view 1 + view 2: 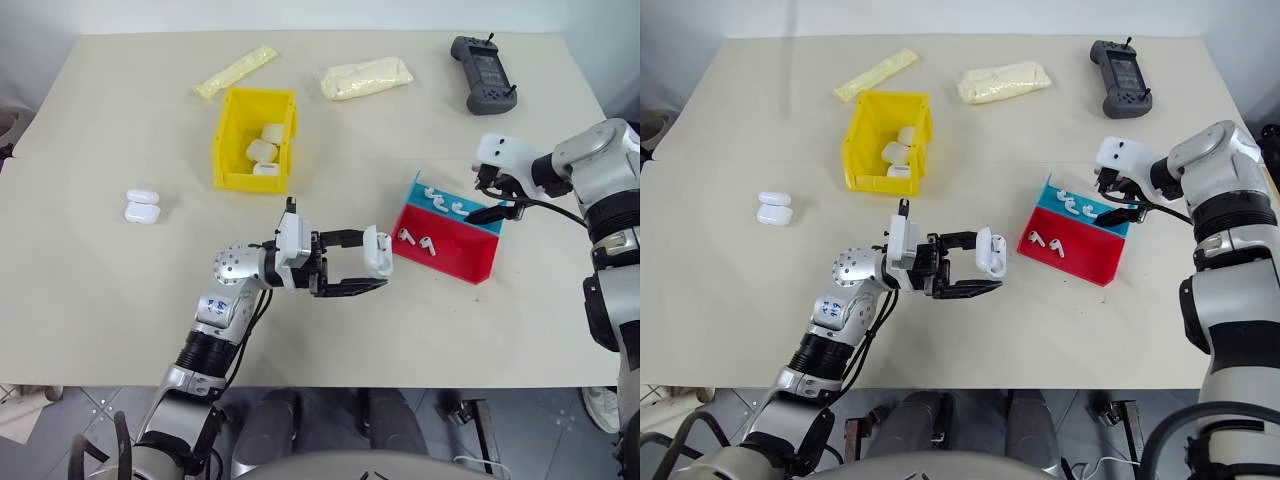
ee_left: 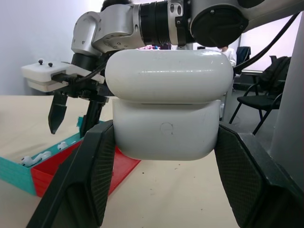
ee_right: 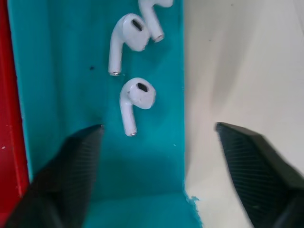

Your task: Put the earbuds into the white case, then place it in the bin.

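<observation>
Surroundings: your bench (image 1: 100, 300) carries remote (image 1: 484, 73), two foam packets (image 1: 366, 78), spare cases (image 1: 142, 206).
Left end effector (image 1: 372, 268): pinching white case (image 1: 377, 251).
Right end effector (image 3: 156, 156): spread over tray's (image 1: 455, 255) earbuds (image 3: 135, 99).

Glossy white plastic case (image 2: 166, 107) — matt textured black fingers (image 2: 90, 175)

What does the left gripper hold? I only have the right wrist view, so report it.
Observer: The left gripper is shut on a white case, held off the table beside the tray.
Operator: Now tell me what's in the red compartment.
Observer: Two earbuds lie in it.
Operator: Give me the bin's state.
Observer: The yellow bin sits farther back on the table, with spare cases inside.
</observation>
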